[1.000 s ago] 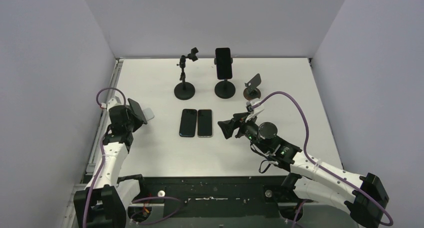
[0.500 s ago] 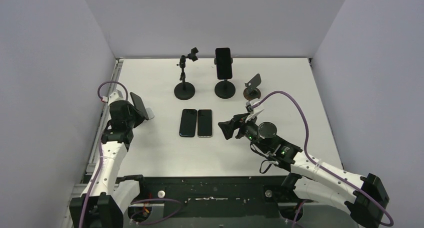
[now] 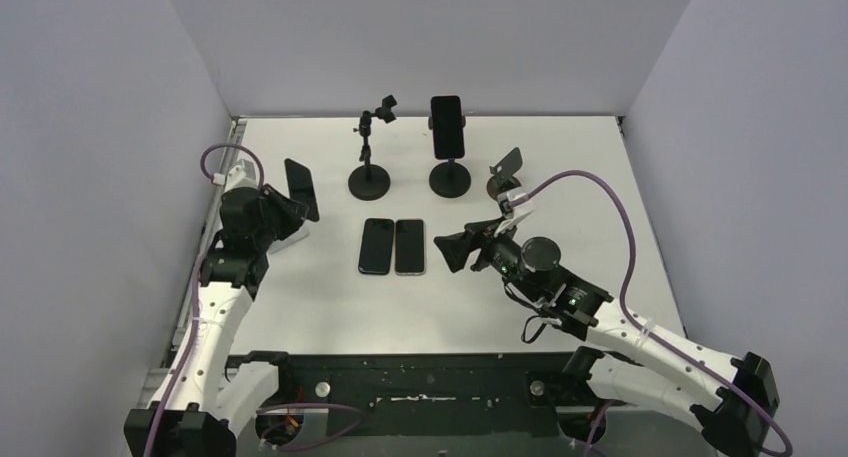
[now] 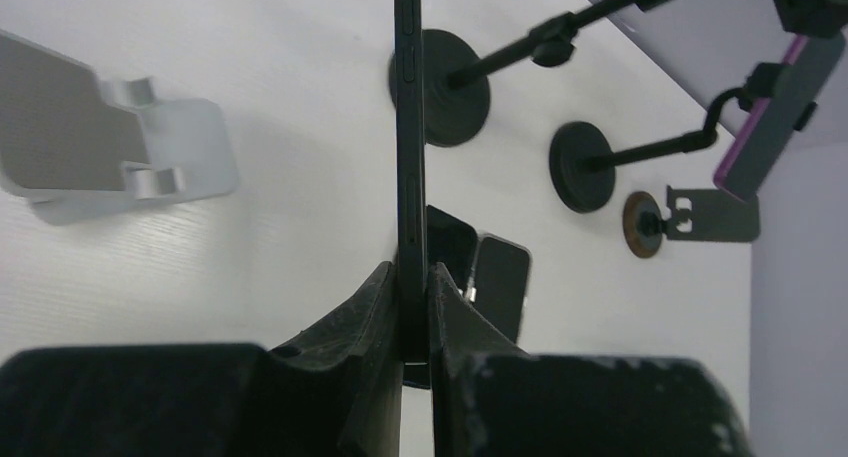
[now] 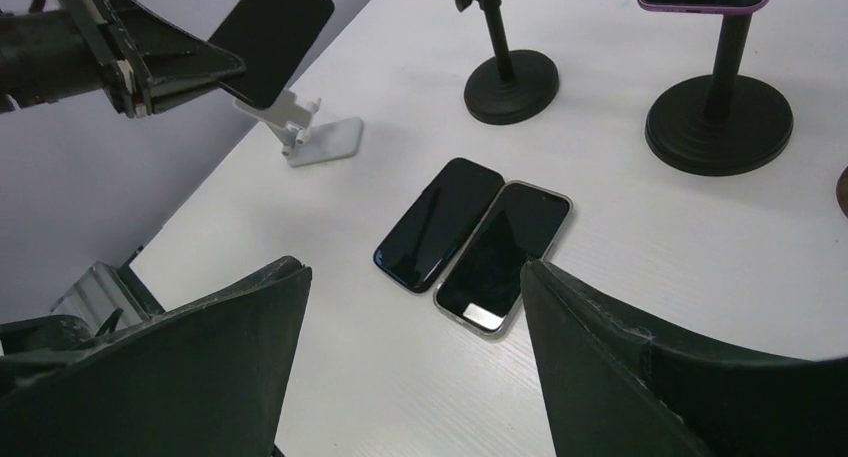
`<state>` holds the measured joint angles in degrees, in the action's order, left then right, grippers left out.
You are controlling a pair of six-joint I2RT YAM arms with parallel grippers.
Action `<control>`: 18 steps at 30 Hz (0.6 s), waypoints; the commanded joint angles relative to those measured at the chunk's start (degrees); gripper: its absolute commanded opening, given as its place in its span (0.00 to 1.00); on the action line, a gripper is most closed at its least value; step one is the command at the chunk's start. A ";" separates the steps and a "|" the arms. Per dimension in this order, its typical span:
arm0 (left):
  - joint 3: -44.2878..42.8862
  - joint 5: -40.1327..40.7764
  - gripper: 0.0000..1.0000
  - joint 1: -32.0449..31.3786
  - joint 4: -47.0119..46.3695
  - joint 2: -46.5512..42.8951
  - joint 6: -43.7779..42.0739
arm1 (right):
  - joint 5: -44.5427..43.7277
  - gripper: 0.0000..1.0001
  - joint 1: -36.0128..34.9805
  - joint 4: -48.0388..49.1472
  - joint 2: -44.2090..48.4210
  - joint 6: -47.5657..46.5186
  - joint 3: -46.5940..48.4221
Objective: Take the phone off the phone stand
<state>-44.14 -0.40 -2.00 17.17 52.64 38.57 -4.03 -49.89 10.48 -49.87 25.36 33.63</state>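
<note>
The black phone point(image 4: 409, 127) is clamped in the left gripper point(image 4: 410, 277), clear of the white stand point(image 4: 110, 147); the right gripper point(image 5: 415, 269) is held apart, empty; a set-down on the table point(image 3: 560, 157) seems called for.

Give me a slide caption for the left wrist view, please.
Left jaws shut on a dark phone, edge-on, held clear of the white stand.

we see the phone point(image 5: 272, 37) with a glossy black glass face and a dark satin edge. the phone stand point(image 4: 130, 167) looks like pale brushed metal, matt. the table point(image 4: 300, 67) is white and matt with a faint grain. near the phone stand, two other phones point(image 5: 440, 222) shine glossy black. the left pincer point(image 4: 408, 282) has matt black plastic fingers point(image 4: 365, 322), lightly scuffed.
</note>
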 commanded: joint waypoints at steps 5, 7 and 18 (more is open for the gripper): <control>-1.65 -13.51 0.00 -6.60 -15.14 -2.58 6.71 | 1.09 0.79 0.29 -5.56 3.18 4.71 5.64; 0.37 -17.07 0.00 -7.47 -20.79 -2.65 9.27 | 1.54 0.79 0.29 -5.60 3.78 6.17 5.21; 14.12 -28.23 0.00 -12.57 -53.88 -1.76 23.75 | 11.08 0.90 3.48 3.42 -0.46 19.83 4.52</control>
<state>-31.79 -22.90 -12.78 -15.92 51.05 56.23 1.13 -49.08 7.14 -47.92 38.24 37.21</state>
